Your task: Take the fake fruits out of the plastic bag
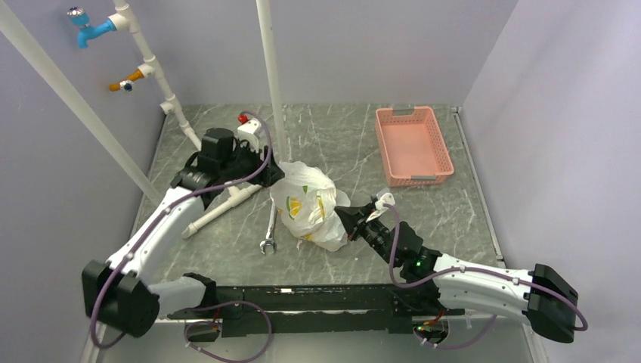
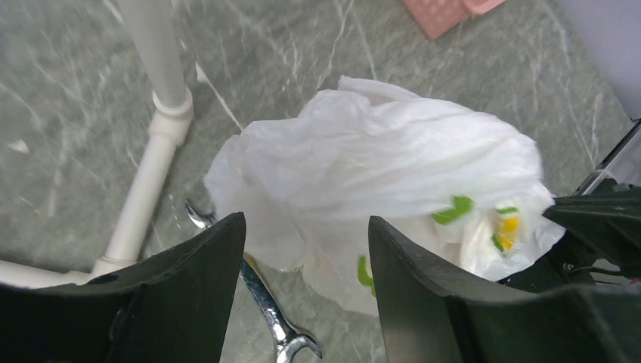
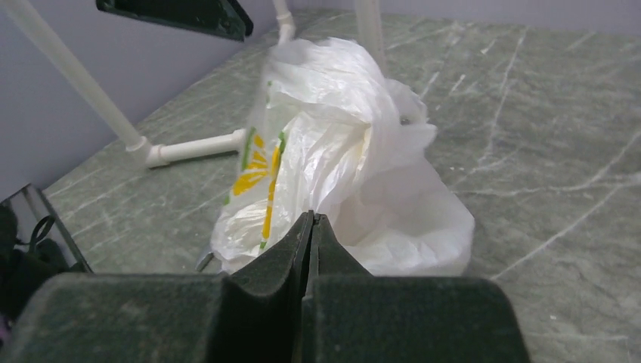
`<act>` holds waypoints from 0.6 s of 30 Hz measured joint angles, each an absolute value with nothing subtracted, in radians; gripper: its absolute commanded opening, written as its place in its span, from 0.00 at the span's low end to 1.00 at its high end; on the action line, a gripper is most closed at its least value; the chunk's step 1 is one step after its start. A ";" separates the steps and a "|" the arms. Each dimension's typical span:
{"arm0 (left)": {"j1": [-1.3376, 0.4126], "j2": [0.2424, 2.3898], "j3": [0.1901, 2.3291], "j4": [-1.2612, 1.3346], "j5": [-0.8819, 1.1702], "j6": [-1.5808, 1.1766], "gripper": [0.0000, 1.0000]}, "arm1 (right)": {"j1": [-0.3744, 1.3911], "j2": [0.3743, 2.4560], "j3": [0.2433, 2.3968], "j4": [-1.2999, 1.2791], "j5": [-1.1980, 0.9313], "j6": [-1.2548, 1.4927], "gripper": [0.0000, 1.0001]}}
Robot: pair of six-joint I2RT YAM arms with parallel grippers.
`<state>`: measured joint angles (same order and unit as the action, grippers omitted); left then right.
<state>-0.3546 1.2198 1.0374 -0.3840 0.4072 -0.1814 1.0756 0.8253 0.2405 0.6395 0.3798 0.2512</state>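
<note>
Sitting crumpled near the middle of the grey-green marbled table (image 1: 340, 136), the thin translucent white plastic bag (image 1: 308, 204) with yellow and green prints hides its contents. The right gripper (image 3: 311, 219) has its black fingers pressed together, tips against the bag's near right side; whether film is caught between them I cannot tell. The left gripper (image 2: 306, 231) hangs over the bag's far left side, fingers wide apart. A silver spanner (image 1: 269, 231) lies just left of the bag, a white plastic pipe (image 1: 227, 204) beyond it, a pink slotted plastic basket (image 1: 414, 179) well apart, far right
</note>
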 measured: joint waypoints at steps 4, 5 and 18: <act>-0.378 1.051 0.996 -0.337 0.394 -0.093 0.70 | 1.073 0.806 0.252 0.609 0.325 0.202 0.00; -0.397 1.002 0.981 -0.321 0.400 -0.049 0.73 | 1.073 0.809 0.256 0.597 0.310 0.190 0.00; -0.686 0.918 1.051 -0.429 0.406 0.488 0.65 | 1.060 0.835 0.278 0.542 0.187 0.080 0.00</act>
<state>-0.6865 0.9180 1.0512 -0.4294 0.4057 0.4877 1.0603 0.8349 0.2779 0.5423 0.1875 0.0795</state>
